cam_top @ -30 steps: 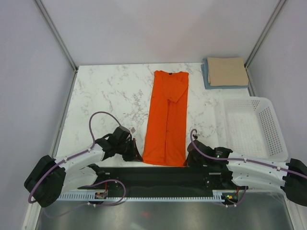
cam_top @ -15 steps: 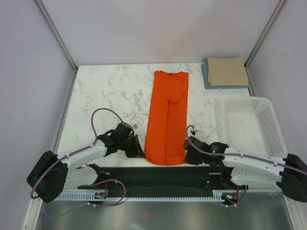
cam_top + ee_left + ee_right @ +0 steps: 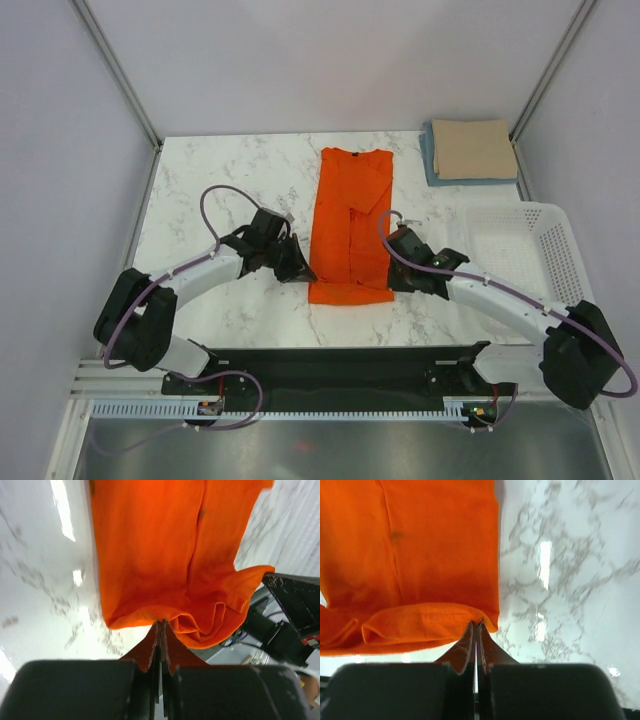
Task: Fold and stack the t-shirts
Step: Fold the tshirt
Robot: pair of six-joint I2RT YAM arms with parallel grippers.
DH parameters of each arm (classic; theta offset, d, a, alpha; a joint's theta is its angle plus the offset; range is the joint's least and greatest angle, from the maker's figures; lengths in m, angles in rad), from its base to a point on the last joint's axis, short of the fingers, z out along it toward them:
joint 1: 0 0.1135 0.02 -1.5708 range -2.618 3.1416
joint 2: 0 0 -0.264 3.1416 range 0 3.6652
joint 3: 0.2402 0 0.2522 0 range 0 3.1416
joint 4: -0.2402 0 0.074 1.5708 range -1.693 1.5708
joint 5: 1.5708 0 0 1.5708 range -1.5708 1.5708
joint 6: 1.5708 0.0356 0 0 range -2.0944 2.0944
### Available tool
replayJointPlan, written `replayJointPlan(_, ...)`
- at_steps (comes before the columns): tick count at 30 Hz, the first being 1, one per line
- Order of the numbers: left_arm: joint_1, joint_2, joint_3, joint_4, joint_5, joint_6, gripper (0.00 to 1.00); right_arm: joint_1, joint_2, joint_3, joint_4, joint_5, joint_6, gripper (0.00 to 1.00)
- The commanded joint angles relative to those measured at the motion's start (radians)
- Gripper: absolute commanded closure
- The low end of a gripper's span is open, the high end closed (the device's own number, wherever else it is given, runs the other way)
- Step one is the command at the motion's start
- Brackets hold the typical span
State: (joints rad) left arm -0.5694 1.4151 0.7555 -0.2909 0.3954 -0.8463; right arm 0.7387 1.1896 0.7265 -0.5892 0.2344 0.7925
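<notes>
The orange t-shirt (image 3: 350, 225) lies as a long narrow strip in the middle of the marble table, collar at the far end. My left gripper (image 3: 303, 274) is shut on its near left hem corner (image 3: 150, 617). My right gripper (image 3: 392, 276) is shut on its near right hem corner (image 3: 485, 617). Both hold the hem lifted and carried over the shirt's lower part, so the near end is doubled. The tan-beige t-shirt (image 3: 473, 148) lies folded on the light blue t-shirt (image 3: 430, 155) at the far right corner.
The white perforated basket (image 3: 524, 265) stands on the right side of the table, close to my right arm. The marble table (image 3: 220, 190) has side walls left and right. The black base rail (image 3: 330, 365) runs along the near edge.
Both grippers have moved away from the near edge toward the far side, carrying the orange shirt's hem up and over. The visible shirt strip is shorter now.
</notes>
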Motion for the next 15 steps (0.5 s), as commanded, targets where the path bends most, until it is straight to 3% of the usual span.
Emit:
replayJointPlan(1, 0.066, 0.065, 0.155, 0.022, 0.011, 0.093, 0.98, -0.097, 0.091, 0.14, 0.043, 0.005, -0.203, 1.0)
replayJointPlan(5, 0.147, 0.203, 0.295, 0.018, 0.048, 0.107, 0.98, -0.189, 0.261, 0.275, 0.057, -0.053, -0.337, 1.0)
replayJointPlan(15, 0.236, 0.433, 0.612, -0.011, 0.095, 0.131, 0.98, -0.335, 0.516, 0.579, 0.028, -0.148, -0.435, 1.0)
